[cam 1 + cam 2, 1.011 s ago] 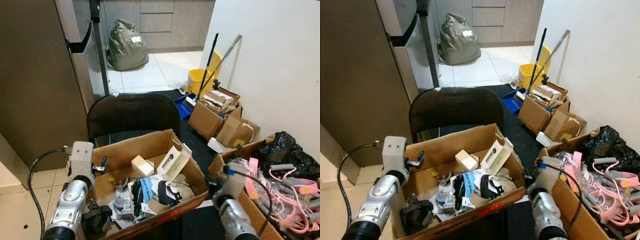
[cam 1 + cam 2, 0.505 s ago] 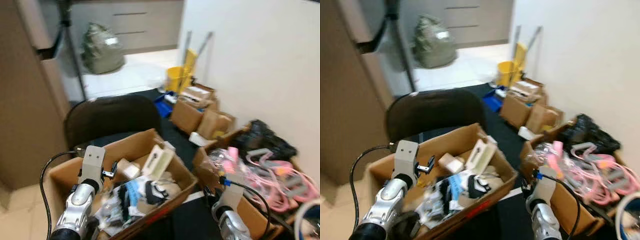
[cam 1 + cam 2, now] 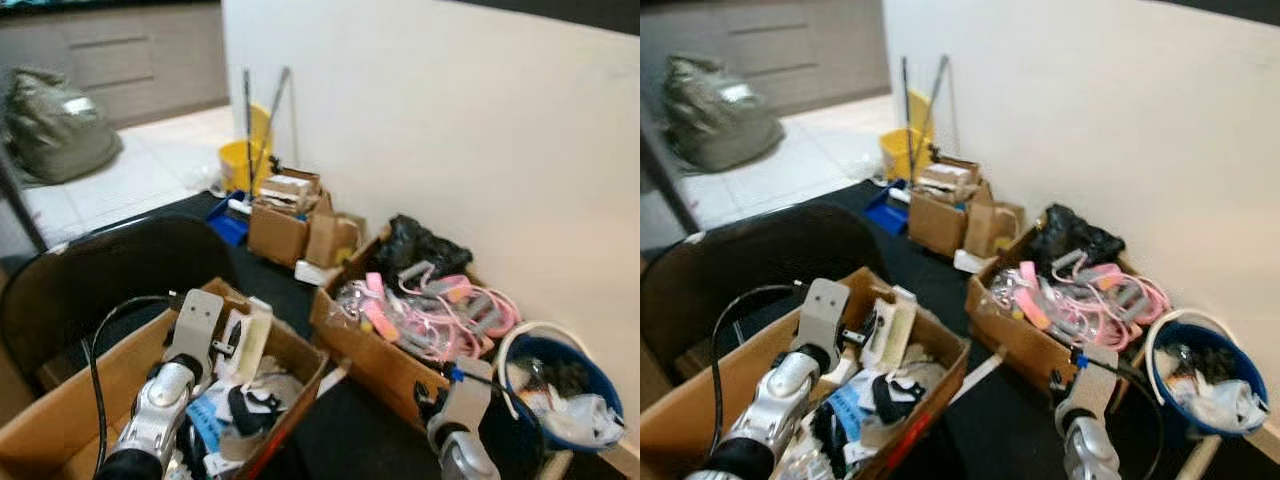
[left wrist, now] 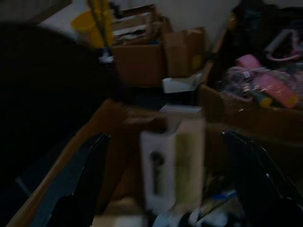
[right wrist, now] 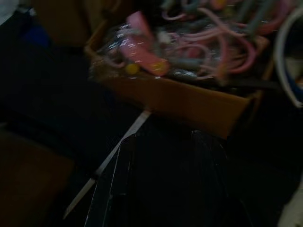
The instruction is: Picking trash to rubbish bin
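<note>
A blue rubbish bin (image 3: 560, 385) with a white rim and handle stands at the near right against the white wall (image 3: 450, 130), holding crumpled white trash (image 3: 1210, 395). Just left of it sits a cardboard box of pink and grey exercise ropes, a black bag (image 3: 420, 245) at its far end. Farther along the wall stand smaller cardboard boxes (image 3: 290, 220), then a yellow mop bucket (image 3: 245, 160) with two handles leaning upright on the wall.

At the near left an open cardboard box of mixed trash (image 3: 890, 390) holds an upright white carton (image 3: 250, 340), its long axis tilted slightly toward the far side. A black chair (image 3: 110, 275) stands behind it and a grey sack (image 3: 55, 125) on the far tiled floor.

The left end effector (image 4: 165, 184) hovers above the trash box, its fingers (image 4: 78, 182) spread wide and holding nothing. The right end effector (image 5: 161, 184) hangs low over the dark floor (image 5: 42, 90) beside the rope box, fingers (image 5: 118, 175) apart and empty; a white strip (image 5: 111, 158) lies on the floor below it.
</note>
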Motion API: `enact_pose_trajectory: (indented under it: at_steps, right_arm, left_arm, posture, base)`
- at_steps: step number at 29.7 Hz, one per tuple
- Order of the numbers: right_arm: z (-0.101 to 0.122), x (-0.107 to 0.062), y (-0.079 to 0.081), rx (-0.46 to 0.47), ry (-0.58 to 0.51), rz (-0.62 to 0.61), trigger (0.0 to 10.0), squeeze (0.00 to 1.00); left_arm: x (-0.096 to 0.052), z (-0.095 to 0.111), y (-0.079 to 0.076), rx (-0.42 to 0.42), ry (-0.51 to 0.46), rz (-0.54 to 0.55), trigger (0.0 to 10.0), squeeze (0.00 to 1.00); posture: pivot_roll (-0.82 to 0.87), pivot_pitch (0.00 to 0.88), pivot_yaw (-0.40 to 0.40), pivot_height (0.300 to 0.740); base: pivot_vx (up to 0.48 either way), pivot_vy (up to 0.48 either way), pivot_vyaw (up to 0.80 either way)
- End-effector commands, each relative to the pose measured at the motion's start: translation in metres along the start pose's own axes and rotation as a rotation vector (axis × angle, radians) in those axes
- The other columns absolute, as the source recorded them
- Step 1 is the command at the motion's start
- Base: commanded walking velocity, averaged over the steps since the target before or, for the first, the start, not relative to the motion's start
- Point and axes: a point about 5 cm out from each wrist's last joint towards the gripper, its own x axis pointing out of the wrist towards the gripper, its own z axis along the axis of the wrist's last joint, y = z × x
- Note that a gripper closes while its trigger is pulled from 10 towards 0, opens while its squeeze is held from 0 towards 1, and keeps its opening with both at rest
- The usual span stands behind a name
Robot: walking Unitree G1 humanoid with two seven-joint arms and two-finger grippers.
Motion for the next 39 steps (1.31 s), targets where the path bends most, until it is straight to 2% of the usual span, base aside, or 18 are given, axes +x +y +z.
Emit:
enact_pose_trajectory:
  at_steps: [1, 9, 18, 26, 39]
  right_arm:
    - [0.003, 0.000, -0.005, 0.015, -0.017, -0.029, 10.0, 0.00]
    - [0.007, 0.001, -0.013, 0.014, -0.025, -0.070, 10.0, 0.00]
    - [0.012, 0.003, -0.015, 0.021, -0.038, -0.097, 10.0, 0.00]
    - [0.010, 0.002, -0.019, 0.014, -0.029, -0.122, 10.0, 0.00]
    - [0.012, 0.001, -0.023, -0.003, -0.037, -0.137, 10.0, 0.00]
  left_arm:
    - [0.000, -0.001, -0.002, -0.005, 0.005, -0.012, 10.0, 0.00]
    - [0.001, 0.000, -0.002, -0.005, -0.005, 0.011, 10.0, 0.00]
    - [0.005, 0.004, -0.007, -0.019, -0.008, -0.024, 10.0, 0.00]
    - [0.007, 0.004, -0.008, -0.043, 0.001, -0.014, 10.0, 0.00]
    - [0.005, -0.003, -0.007, -0.060, 0.036, 0.022, 10.0, 0.00]
  posture:
    - [-0.05, 0.007, -0.011, 0.740]
    - [-0.06, 0.019, -0.012, 0.740]
    - [-0.07, 0.025, 0.003, 0.740]
    - [-0.07, 0.030, 0.005, 0.740]
    - [-0.07, 0.036, 0.004, 0.740]
  base:
    - [0.000, 0.000, -0.80]
    - [0.000, 0.000, -0.80]
    - [0.000, 0.000, -0.80]
    - [0.000, 0.000, -0.80]
    - [0.000, 0.000, -0.80]
